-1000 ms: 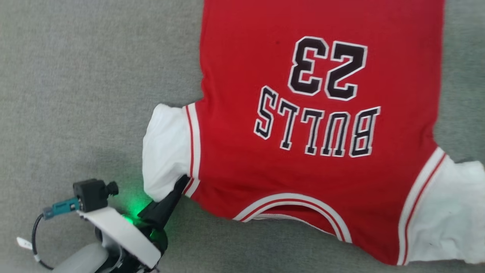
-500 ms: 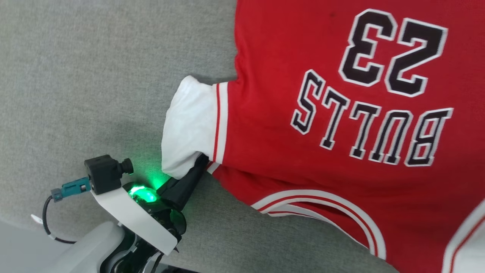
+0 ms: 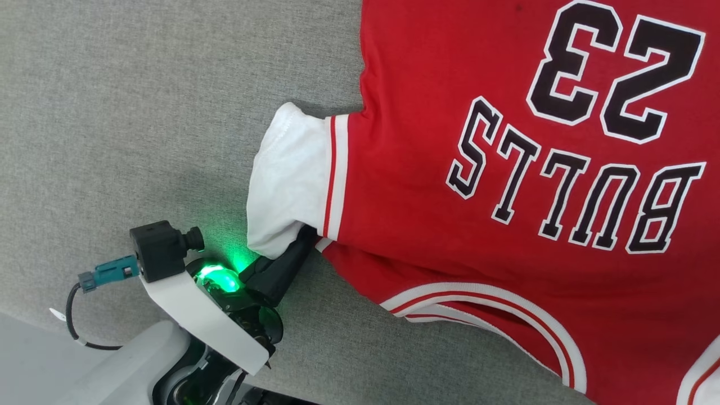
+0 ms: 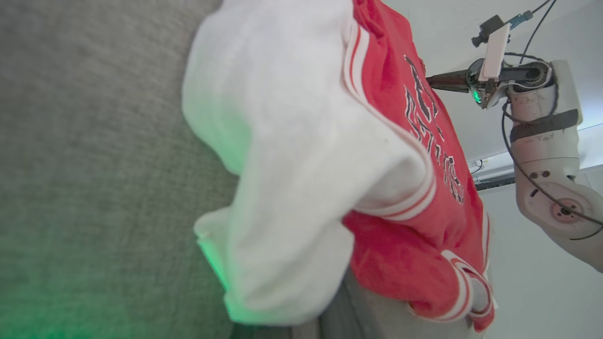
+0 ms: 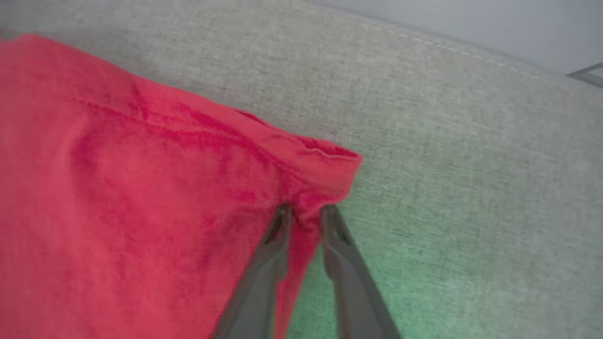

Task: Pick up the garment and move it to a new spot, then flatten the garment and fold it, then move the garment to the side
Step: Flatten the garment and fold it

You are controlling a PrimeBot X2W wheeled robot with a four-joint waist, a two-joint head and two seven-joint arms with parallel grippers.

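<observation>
Lifting from these two grips carries the main risk, because each hold takes only a small bite of cloth. The right gripper (image 5: 306, 214) has its two dark fingers drawn close on a thin fold at the hem corner (image 5: 330, 165) of the garment (image 3: 450, 140). The fold sits near the fingertips, so a sharp pull may strip it out and drop that side.

The left gripper (image 3: 298, 244) has its fingers pressed together on the shoulder edge, where the white inner fabric (image 3: 287, 180) meets the striped trim. If this pinch holds one layer only, the rest of the shoulder is likely to sag and bunch during the move. Uneven travel of the two arms may twist the cloth between them and spoil the later flattening.

The garment lies spread, lettering up, on the grey cloth surface (image 3: 140, 112). In the head view it extends ahead and to the right of the left fingertips and touches them at the shoulder. In the right wrist view the red cloth spreads left of the fingers, with the corner just beyond their tips and bare surface to their right.
</observation>
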